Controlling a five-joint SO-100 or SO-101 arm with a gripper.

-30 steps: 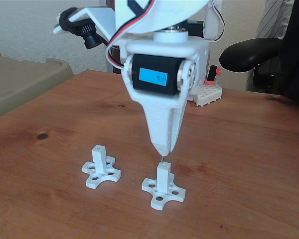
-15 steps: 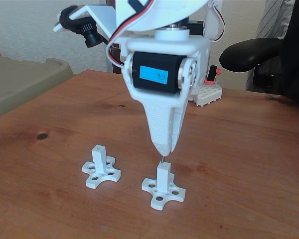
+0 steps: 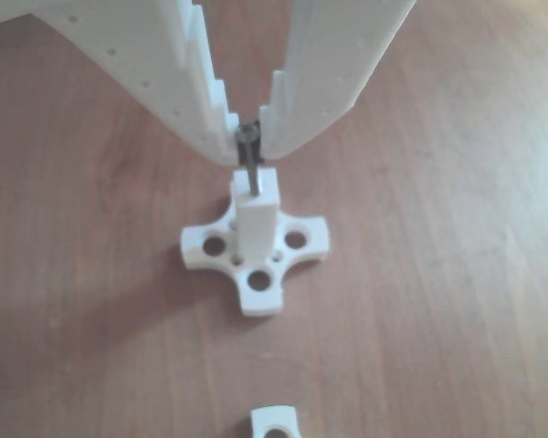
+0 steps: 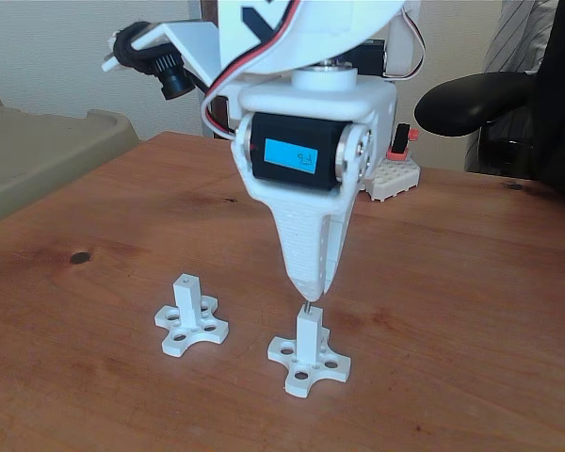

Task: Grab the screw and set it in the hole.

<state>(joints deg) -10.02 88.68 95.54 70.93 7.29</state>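
The task is almost finished, as far as I can judge. The grabbing is done, and the screw already stands with its lower end at the top of the post; what remains is to let it sink fully into the hole and then release it.

In the fixed view, going from left to right, a spare white post stands on the bench, apart from the work. Next to it, on the right, stands the post that is in use, and the claw hangs directly over it, pointing straight down.

In the other view the claw is clamped on the screw just below its small round head. The screw is thin, dark grey and metallic, and it stands nearly upright. Most of its shank is visible, and only its lower tip seems to be at the hole in the square top face of the post. How deep it sits I cannot tell. The post itself is white plastic with a cross-shaped base that has bigger round holes.
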